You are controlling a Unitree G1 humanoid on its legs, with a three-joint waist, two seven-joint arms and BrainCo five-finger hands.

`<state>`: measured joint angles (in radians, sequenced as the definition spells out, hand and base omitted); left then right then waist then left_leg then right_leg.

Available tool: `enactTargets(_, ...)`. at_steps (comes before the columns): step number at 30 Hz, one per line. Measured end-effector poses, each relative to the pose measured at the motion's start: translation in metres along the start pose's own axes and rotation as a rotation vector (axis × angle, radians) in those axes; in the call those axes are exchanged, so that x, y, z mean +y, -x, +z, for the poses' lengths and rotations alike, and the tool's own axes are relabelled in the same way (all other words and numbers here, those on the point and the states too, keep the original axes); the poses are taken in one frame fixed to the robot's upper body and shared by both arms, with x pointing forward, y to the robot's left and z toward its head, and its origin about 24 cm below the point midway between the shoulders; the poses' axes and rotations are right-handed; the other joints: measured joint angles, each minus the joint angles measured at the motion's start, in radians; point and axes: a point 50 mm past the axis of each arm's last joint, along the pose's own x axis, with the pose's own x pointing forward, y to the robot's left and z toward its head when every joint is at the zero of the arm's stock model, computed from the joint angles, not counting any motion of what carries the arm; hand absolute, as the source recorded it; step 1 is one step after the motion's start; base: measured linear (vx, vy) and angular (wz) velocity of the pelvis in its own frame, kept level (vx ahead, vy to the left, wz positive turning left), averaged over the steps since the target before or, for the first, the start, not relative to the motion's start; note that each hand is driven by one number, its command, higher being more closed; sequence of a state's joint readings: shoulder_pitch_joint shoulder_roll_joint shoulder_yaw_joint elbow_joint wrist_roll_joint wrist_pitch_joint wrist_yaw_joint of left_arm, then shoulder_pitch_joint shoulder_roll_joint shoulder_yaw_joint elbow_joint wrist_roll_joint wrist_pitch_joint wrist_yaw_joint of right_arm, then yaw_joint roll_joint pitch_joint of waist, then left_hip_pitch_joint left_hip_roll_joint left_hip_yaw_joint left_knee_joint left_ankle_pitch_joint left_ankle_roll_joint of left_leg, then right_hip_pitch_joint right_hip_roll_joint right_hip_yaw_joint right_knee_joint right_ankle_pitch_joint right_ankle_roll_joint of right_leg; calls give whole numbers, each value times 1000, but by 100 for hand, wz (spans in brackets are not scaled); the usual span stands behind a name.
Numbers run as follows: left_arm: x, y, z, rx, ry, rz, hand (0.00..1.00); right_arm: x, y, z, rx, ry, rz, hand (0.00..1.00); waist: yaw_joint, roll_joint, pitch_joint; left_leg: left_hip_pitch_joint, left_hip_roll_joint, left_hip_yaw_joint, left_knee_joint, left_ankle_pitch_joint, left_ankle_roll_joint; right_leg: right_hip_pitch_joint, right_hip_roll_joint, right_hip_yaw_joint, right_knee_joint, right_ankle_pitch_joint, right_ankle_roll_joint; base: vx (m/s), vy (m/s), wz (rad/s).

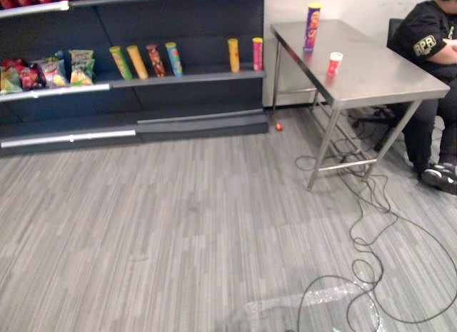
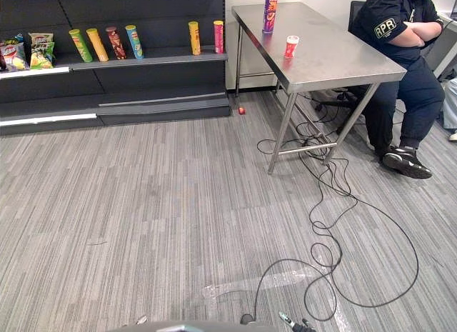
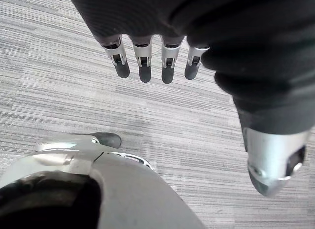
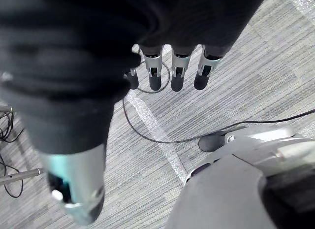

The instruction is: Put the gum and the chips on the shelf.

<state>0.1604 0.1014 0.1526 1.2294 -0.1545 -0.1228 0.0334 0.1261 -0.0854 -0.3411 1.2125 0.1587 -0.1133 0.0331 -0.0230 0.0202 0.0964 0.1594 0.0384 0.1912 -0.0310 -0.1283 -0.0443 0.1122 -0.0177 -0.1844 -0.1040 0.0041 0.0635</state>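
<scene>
A tall purple chips can (image 1: 313, 26) stands upright at the far end of the steel table (image 1: 378, 78) on the right. A small red and white gum tub (image 1: 334, 63) stands nearer on the same table, apart from the can. The dark shelf (image 1: 178, 78) runs along the back left. My left hand (image 3: 145, 66) hangs above the grey floor with straight fingers and holds nothing. My right hand (image 4: 177, 74) hangs the same way over the floor, open and empty. Both hands are far from the table.
Several chip cans (image 1: 146, 61) stand in a row on the shelf's middle board, with snack bags (image 1: 43, 71) to their left. A small red ball (image 1: 278, 126) lies on the floor by the shelf's corner. A person (image 1: 428, 46) in black sits behind the table's right end.
</scene>
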Motion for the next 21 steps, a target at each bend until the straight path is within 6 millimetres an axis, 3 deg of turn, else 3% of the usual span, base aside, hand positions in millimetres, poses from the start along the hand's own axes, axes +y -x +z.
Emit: enactTargets(21, 0, 0, 0, -2, 0, -3, 0, 0, 0, -1, 2, -24, -2, 0, 1, -12, 7, 0, 1, 1, -2, -1, -1, 0, 1, -7, -1, 0, 0, -8, -7, 0)
